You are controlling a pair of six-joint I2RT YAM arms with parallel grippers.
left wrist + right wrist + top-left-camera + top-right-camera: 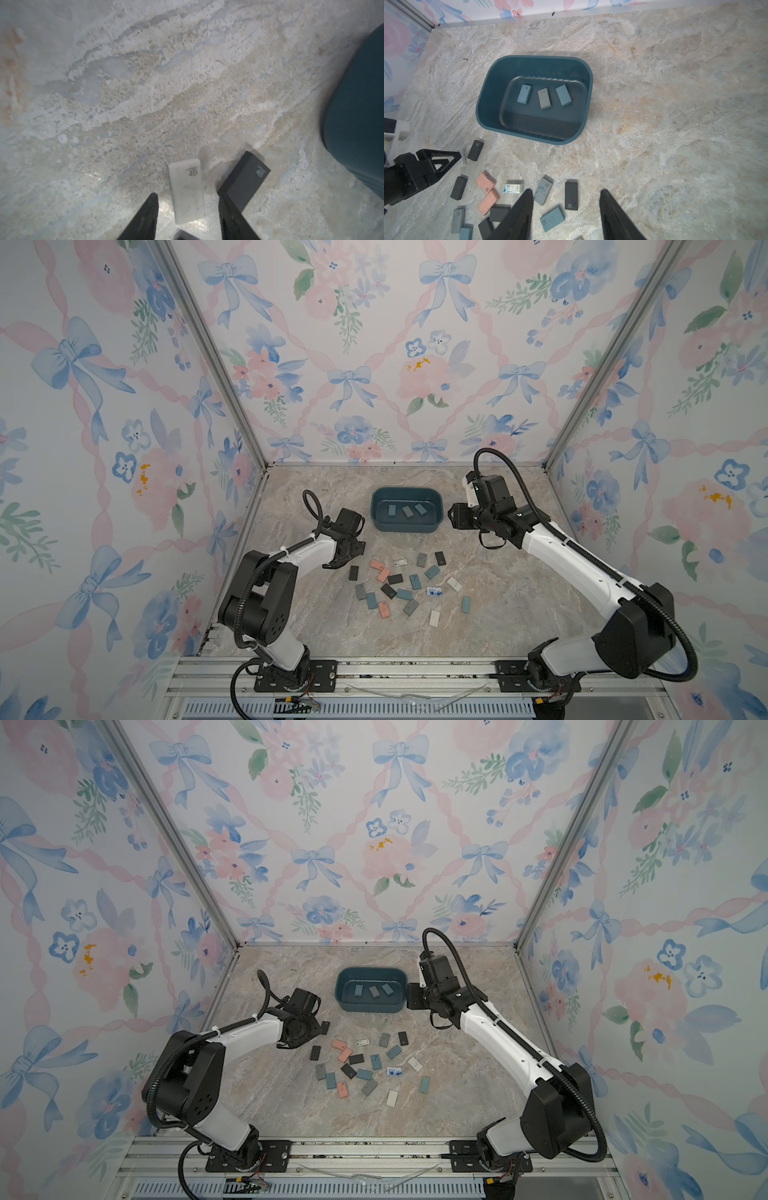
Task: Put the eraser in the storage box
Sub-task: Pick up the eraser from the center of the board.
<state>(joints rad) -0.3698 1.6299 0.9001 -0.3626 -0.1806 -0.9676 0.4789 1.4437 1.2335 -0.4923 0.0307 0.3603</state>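
A white eraser marked 4B lies on the marble table between the fingers of my left gripper. The gripper is open, with a gap on both sides of the eraser. A dark eraser lies just outside one finger. The teal storage box stands at the back middle, and three erasers lie in it. My left gripper is low over the table, in front of the box and to its left. My right gripper is open and empty. It hovers just right of the box.
Several loose erasers in pink, teal, grey, black and white are scattered on the table in front of the box, between the two arms. The wallpapered back wall stands close behind the box.
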